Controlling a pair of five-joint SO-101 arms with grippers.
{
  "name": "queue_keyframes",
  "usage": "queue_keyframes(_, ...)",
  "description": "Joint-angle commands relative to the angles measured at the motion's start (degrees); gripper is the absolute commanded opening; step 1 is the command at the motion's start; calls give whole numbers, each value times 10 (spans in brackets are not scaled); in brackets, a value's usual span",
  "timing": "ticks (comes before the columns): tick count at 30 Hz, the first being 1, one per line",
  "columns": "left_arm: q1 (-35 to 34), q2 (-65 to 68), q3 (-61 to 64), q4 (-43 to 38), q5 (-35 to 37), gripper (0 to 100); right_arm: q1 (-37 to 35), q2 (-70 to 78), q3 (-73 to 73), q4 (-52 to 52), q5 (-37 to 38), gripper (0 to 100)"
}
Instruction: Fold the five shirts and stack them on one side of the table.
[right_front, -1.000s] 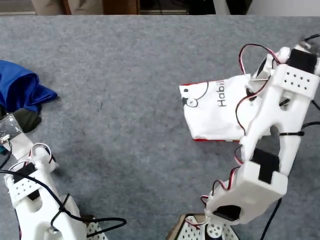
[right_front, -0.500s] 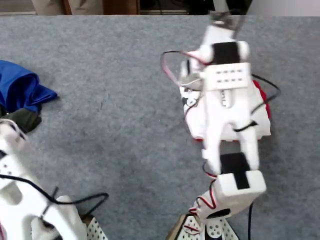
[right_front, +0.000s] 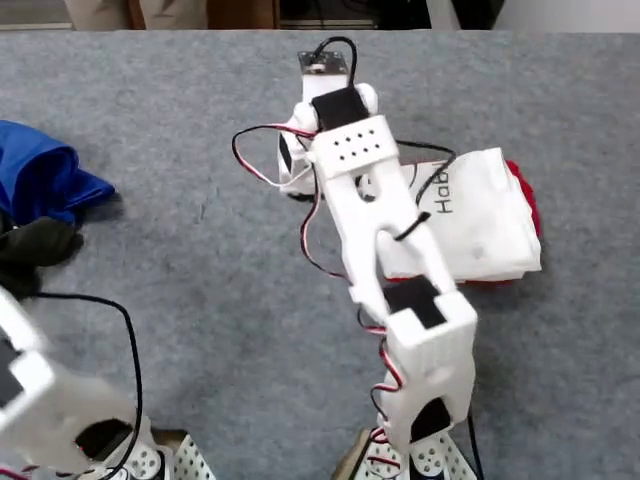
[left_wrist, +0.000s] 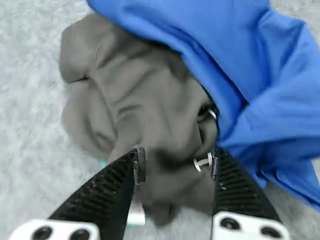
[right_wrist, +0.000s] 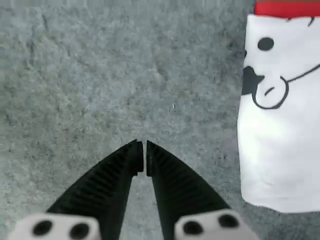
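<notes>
Just beside the folded white shirt, which lies on a red shirt, the right claw hangs clenched over bare desk. Half a second ago that arm stretched across the white shirt; it has since swung off it. Well apart from the white shirt, across the desk, the left claw is partly open astride a crumpled dark shirt that touches a blue shirt.

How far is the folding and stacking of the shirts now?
Done: a folded white shirt lies on a red shirt at one side. In hand: the left hand is open astride a crumpled dark grey shirt; the right hand is shut over bare table. Left: that shirt and the crumpled blue shirt partly over it, both unfolded.
</notes>
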Motion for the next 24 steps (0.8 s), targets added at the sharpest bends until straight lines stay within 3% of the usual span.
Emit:
queue_keyframes(1,0,83,-84,-9,-3,209,-11,25,-61,-2,5,23)
queue_keyframes(10,26,148,-146,-4,-3,21,-8,68,-80,-2,5,23)
queue_keyframes(16,43,123,-282,118,-1,18,-1,65,-80,-1,5,23)
queue_keyframes(24,69,90,-498,218,24,18,5,68,-80,6,5,23)
